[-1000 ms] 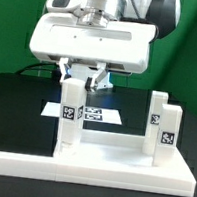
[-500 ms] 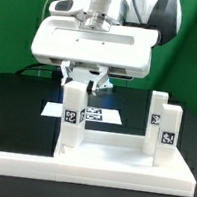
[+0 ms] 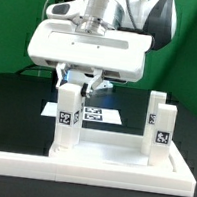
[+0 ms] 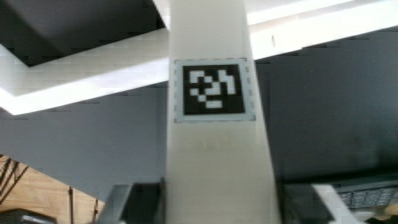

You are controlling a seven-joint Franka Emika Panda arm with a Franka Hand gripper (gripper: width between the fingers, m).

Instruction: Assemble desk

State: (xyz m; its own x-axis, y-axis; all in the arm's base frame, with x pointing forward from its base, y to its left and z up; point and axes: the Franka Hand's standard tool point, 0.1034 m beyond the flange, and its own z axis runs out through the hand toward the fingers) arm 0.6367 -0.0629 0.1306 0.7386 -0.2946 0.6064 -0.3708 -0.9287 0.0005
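The gripper (image 3: 76, 84) is closed partway around the top of a white leg (image 3: 67, 115), its fingers pinching the post on either side, and the leg stands upright beneath it with a tag facing the exterior camera. In the wrist view that same leg (image 4: 214, 110) fills the middle of the picture, tag plain on its face. This looks like the step of seating or turning a leg into the desk top (image 3: 101, 139), which lies flat with its rim up. I cannot tell whether the foot of the leg is already in its socket.

The next move, I'd judge, calls for keeping the post plumb while it is worked home, then letting go cleanly.

At about three o'clock from the held leg, well apart, two more legs (image 3: 160, 123) stand upright near the top's far side. Behind, at about twelve o'clock, the marker board (image 3: 96, 114) lies on the black table (image 3: 16, 96). Along the front, at six o'clock, runs a long white border bar (image 3: 97, 170). Nothing stands close enough to crowd the gripper.
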